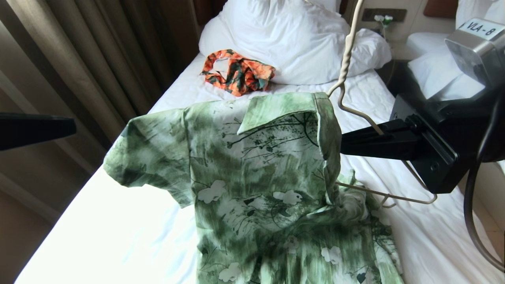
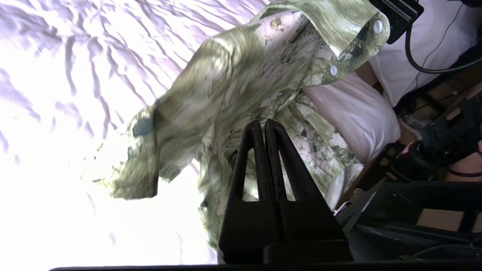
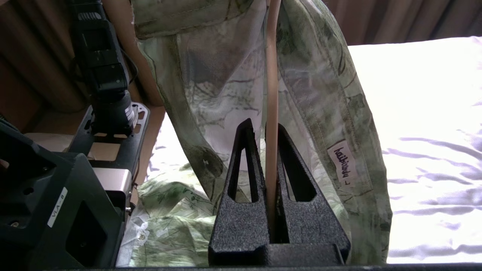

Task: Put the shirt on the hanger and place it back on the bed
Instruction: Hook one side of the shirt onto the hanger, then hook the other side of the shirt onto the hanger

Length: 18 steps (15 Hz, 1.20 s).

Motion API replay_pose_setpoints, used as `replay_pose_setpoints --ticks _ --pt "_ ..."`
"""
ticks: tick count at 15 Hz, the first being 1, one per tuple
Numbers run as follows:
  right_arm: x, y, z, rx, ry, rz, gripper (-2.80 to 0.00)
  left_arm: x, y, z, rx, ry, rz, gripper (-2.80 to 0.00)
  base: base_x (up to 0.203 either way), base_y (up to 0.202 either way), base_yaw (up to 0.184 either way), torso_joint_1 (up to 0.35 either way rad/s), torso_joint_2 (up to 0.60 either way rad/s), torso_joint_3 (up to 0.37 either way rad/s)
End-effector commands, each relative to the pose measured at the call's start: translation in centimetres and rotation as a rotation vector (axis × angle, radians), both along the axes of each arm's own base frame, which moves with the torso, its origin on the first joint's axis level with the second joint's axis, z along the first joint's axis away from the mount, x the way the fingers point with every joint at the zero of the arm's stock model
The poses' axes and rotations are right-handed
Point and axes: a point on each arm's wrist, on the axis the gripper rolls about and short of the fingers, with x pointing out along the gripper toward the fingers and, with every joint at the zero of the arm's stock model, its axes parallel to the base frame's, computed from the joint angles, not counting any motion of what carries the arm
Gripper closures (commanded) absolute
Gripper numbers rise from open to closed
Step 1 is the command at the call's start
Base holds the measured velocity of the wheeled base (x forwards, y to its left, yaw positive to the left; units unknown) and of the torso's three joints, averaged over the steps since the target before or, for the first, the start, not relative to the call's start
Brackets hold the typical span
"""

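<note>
- Right gripper [image 3: 265, 131] pinching the hanger [image 3: 272, 98] on its wire arm, beside the shirt's open front.
- Shirt [image 1: 260, 173] draped over one hanger shoulder, held up above the bed [image 1: 118, 236], lower part trailing on the sheet.
- Left gripper [image 2: 264, 126] pressed together, empty, off to the left of the shirt.
- Orange floral garment [image 1: 238, 73] lying beside the pillow [image 1: 292, 37].

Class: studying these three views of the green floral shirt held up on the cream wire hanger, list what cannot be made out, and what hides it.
- Cream wire hanger: hook tip cut off by the head view's top edge; left shoulder hidden under the green floral shirt.
- Shirt hem: cut off by the head view's bottom edge.
- Left gripper: only a dark fingertip enters the head view's left edge.
- White bed: sheet overexposed.
</note>
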Motion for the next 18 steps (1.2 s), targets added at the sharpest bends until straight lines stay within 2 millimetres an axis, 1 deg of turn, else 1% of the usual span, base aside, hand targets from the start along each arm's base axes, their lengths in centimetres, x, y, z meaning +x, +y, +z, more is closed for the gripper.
replay_pose_setpoints --ticks 1,3,5,7,11,13,15,18 --pt "-0.4 0.8 -0.5 -0.009 0.017 0.039 0.0 0.9 -1.6 0.4 0.06 -0.032 -0.041 -2.8 0.0 0.0 0.0 0.0 0.0 0.0" --pt "-0.7 1.1 -1.2 -0.019 0.036 0.056 0.0 1.3 -2.7 0.4 0.078 -0.041 -0.1 -2.8 0.0 0.0 0.0 0.0 0.0 0.0" --pt "-1.0 1.3 -1.5 -0.023 0.039 0.072 0.0 2.0 -4.1 0.7 0.106 -0.109 -0.128 -2.8 0.0 0.0 0.0 0.0 0.0 0.0" --pt "-1.3 1.6 -1.3 -0.02 0.034 0.087 0.0 2.0 -5.2 0.7 0.115 -0.121 -0.18 -2.8 0.0 0.0 0.0 0.0 0.0 0.0" --pt "-1.8 1.9 -1.1 -0.016 0.024 0.104 0.0 2.0 -7.0 -0.3 0.17 -0.109 -0.245 -2.8 0.0 0.0 0.0 0.0 0.0 0.0" --pt "-2.2 1.7 -1.0 -0.014 0.021 0.108 0.0 2.5 -8.1 -0.8 0.233 -0.142 -0.273 -2.8 0.0 0.0 0.0 0.0 0.0 0.0" --pt "-2.6 1.8 -0.9 -0.011 0.016 0.12 0.0 3.0 -9.2 -1.0 0.258 -0.146 -0.286 -2.8 0.0 0.0 0.0 0.0 0.0 0.0" --pt "-3.0 1.9 -0.8 -0.01 0.017 0.134 0.0 4.1 -11.3 -0.7 0.207 -0.186 -0.274 -2.8 0.0 0.0 0.0 0.0 0.0 0.0"
